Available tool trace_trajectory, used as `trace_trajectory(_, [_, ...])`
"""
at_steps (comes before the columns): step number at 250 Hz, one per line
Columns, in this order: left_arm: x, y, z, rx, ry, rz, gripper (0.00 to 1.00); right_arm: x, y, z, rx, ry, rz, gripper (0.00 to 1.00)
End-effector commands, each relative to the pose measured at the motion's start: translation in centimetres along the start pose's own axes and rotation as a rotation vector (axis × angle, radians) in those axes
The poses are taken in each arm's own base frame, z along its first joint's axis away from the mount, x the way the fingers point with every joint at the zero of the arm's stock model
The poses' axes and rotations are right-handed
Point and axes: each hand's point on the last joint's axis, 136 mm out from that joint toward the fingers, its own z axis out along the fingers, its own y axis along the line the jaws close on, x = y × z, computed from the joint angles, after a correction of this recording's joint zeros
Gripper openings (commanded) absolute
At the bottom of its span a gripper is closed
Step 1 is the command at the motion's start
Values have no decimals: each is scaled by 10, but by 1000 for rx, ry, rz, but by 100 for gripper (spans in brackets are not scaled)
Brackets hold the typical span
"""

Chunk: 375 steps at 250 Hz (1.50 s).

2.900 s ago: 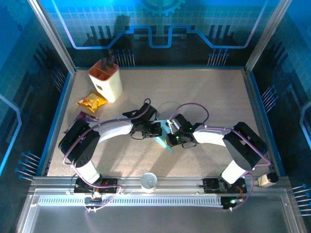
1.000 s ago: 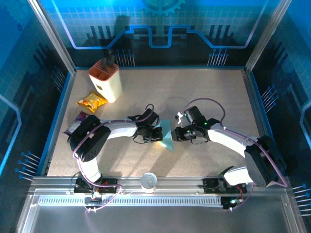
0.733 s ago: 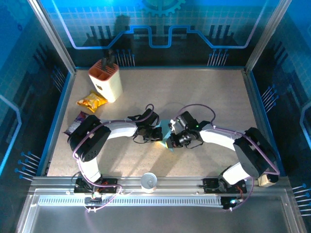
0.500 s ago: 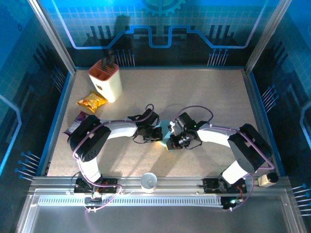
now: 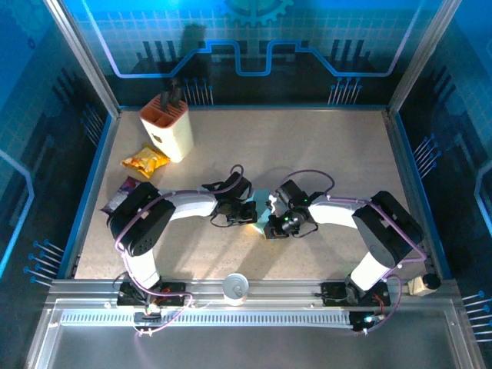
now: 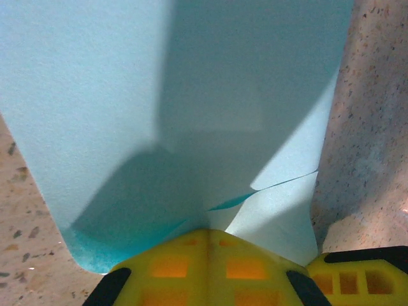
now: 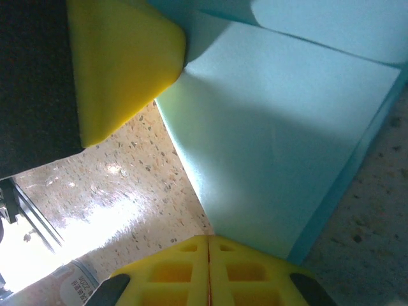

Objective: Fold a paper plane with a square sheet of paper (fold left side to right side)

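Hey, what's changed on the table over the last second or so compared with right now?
The right gripper swung back left from beside the folded blue paper onto its right side and closed, so its tips are now at the paper. The left gripper stayed shut at the paper's left side, and the paper kept its place. The knife block and yellow snack packet did not move.

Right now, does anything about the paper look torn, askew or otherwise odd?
No clear tear. By the left pincer, shut at the edge of the folded paper, two flap edges gape slightly instead of lying flush. The right pincer is shut at the opposite side.
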Motion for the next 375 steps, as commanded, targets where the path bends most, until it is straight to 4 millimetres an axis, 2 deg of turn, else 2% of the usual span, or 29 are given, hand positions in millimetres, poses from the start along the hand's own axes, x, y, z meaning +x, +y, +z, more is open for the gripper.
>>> trace_trajectory(1, [16, 37, 8, -149, 38, -28, 0, 1, -8, 1, 22, -1, 25, 9])
trace_trajectory(99, [15, 37, 9, -151, 36, -28, 0, 2, -15, -6, 61, -14, 29, 10])
trace_trajectory(170, [14, 38, 9, -156, 33, -27, 0, 12, -23, -4, 86, 17, 50, 10])
trace_trajectory(229, [13, 39, 8, -163, 30, -26, 0, 26, -37, -5, 134, 63, 87, 10])
trace_trajectory(318, [12, 43, 7, -168, 27, -37, 0, 56, -44, -16, 159, 126, 100, 10])
trace_trajectory(344, [11, 41, 6, -163, 25, -37, 0, 56, -40, -28, 147, 99, 93, 10])
trace_trajectory(375, [10, 38, 6, -152, 23, -38, 0, 40, -15, -46, 77, 12, 49, 13])
